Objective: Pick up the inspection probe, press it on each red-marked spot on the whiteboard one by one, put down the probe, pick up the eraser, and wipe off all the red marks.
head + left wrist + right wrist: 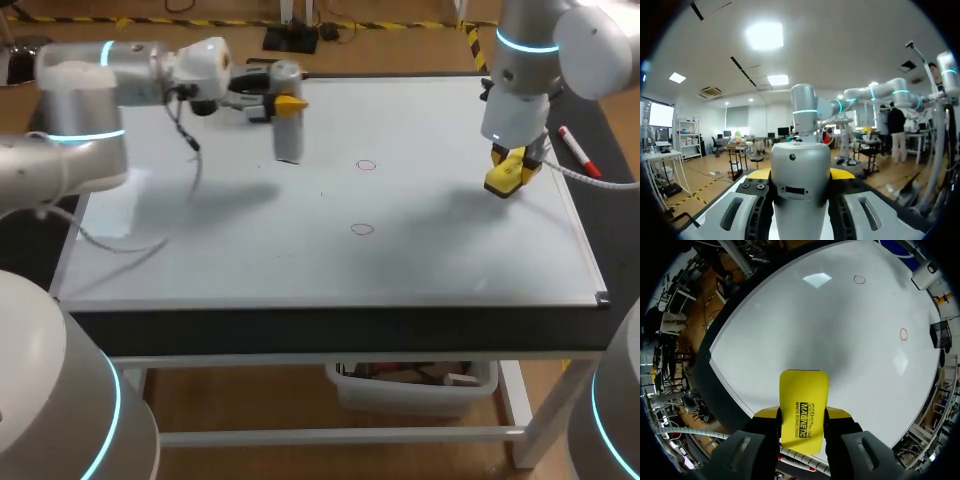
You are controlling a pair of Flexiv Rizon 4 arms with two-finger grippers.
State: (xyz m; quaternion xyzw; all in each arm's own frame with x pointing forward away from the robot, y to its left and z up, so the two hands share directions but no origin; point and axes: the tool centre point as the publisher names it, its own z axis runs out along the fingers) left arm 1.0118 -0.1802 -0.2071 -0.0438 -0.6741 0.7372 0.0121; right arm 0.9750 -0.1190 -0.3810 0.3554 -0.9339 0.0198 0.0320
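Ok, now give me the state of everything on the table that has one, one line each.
inspection probe: upright, clamped in the left gripper, not on either mark.
eraser: clamped in the right gripper, short of both marks.
red marks: two, both unwiped.
marker pen: lying beside the whiteboard, untouched.

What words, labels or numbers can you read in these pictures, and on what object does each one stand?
"MAGNETIC": on the yellow eraser in the right gripper.
"WHITE BOARD ERASER": on the same eraser.
A third line on the eraser: too blurred to read.
The pen beside the whiteboard: nothing readable.
The whiteboard: no writing, only two red circles.
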